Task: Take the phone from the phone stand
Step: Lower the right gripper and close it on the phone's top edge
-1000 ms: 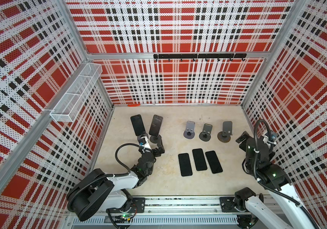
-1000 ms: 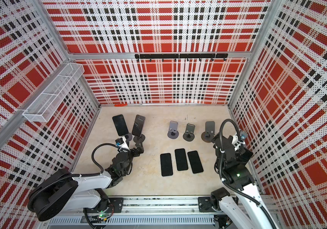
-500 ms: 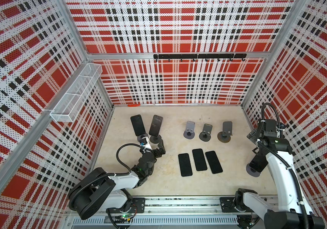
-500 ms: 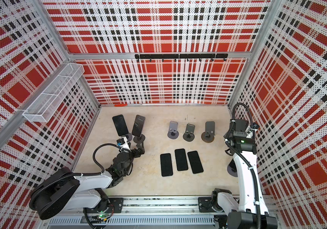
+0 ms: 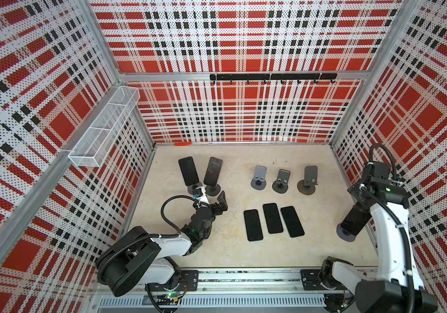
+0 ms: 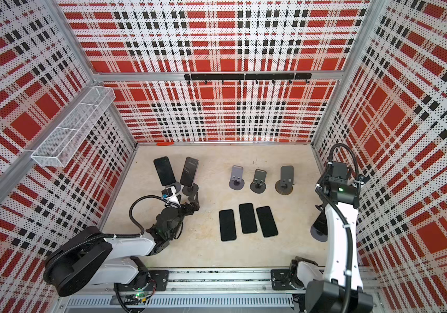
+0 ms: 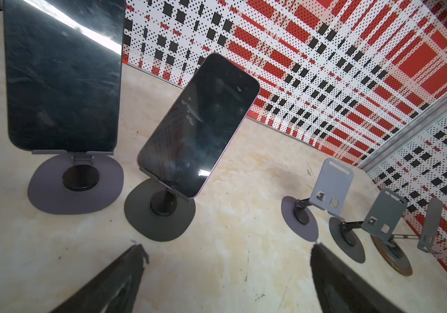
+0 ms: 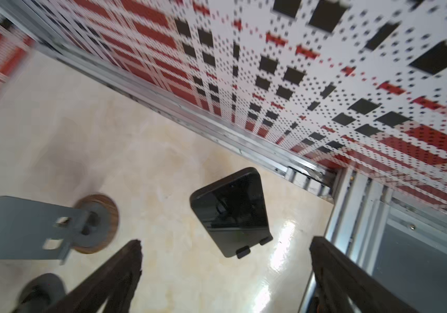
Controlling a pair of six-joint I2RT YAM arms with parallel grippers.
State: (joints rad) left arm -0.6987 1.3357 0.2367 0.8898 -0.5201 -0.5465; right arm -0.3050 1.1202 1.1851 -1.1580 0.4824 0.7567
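Three phones stand propped on stands. Two are near the back-left corner of the surface [image 5: 230, 254]. A dark phone [image 5: 188, 170] sits on a purple-grey stand [image 7: 76, 187] closest to the left edge. Beside it a pink-edged phone [image 5: 213, 171] leans sideways on a dark grey stand [image 7: 160, 216]. The left arm [image 5: 171, 241] lies low across the surface toward this pair, the left jaws spread wide and holding nothing. Its fingertips [image 7: 135, 257] hang just short of the dark grey stand's base, apart from it.

The third phone [image 8: 232, 214] is by the right edge, tilted back on the third stand [image 5: 345, 236], with two small lips catching its lower end. The right jaws hover above it, wide apart and empty. The right arm [image 5: 388, 235] crosses over this phone in both top views, and in a top view hides most of it [image 6: 318, 225].

Between the two groups, toward the back edge, a row of empty stands [image 5: 282, 180] faces forward. The rightmost, a wood-based stand [image 8: 27, 225], shows just beside the right jaws in the right wrist view. In front of the row, flat phones [image 5: 272, 218] lie side by side at mid-surface — three of them, screens up.

A wire basket [image 5: 103, 127] hangs on the left wall and a black hook rail [image 5: 271, 76] on the back wall. A small orange item [image 5: 183, 144] lies at the back edge.
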